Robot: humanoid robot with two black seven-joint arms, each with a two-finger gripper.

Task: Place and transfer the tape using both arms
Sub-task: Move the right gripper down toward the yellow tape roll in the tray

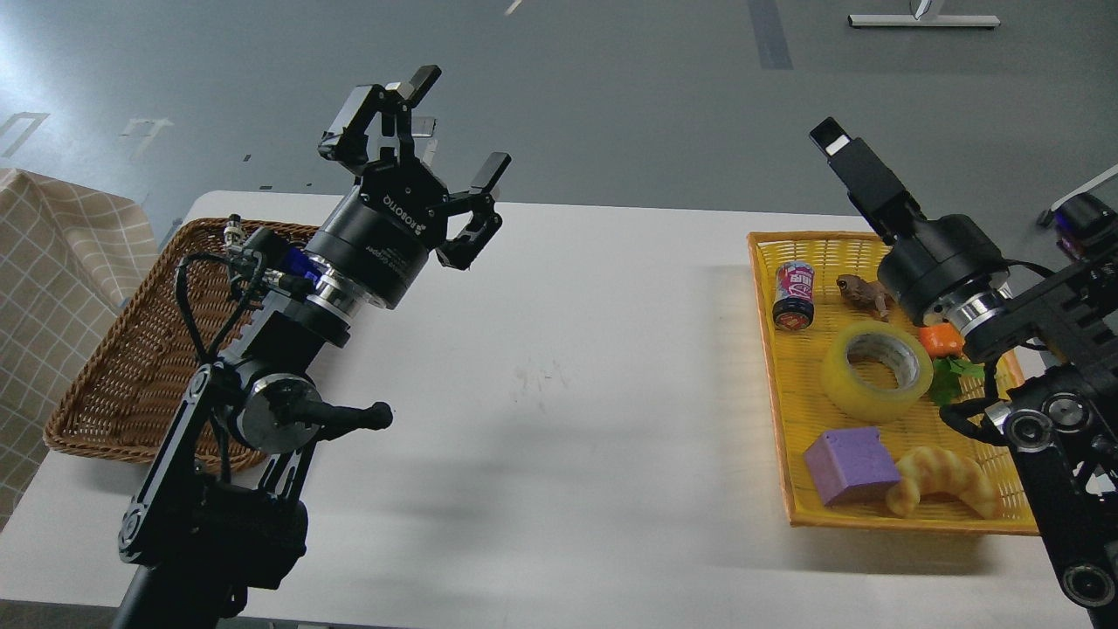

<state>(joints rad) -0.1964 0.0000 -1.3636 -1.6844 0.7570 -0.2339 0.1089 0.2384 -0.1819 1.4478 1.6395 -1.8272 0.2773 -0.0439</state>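
Note:
The tape (876,371), a translucent yellow roll with a grey-white core, lies flat in the yellow tray (790,411) at the right of the white table. My right gripper (852,166) is raised above the tray's far end, behind and above the tape and apart from it. It is turned edge-on, so its two fingers cannot be told apart. My left gripper (458,122) is open and empty, held high over the table's far left part, beside the wicker basket (131,349).
The tray also holds a small can (793,295), a brown toy animal (860,293), a toy carrot (941,339), a purple block (852,463) and a croissant (943,476). A checked cloth (52,288) lies at the far left.

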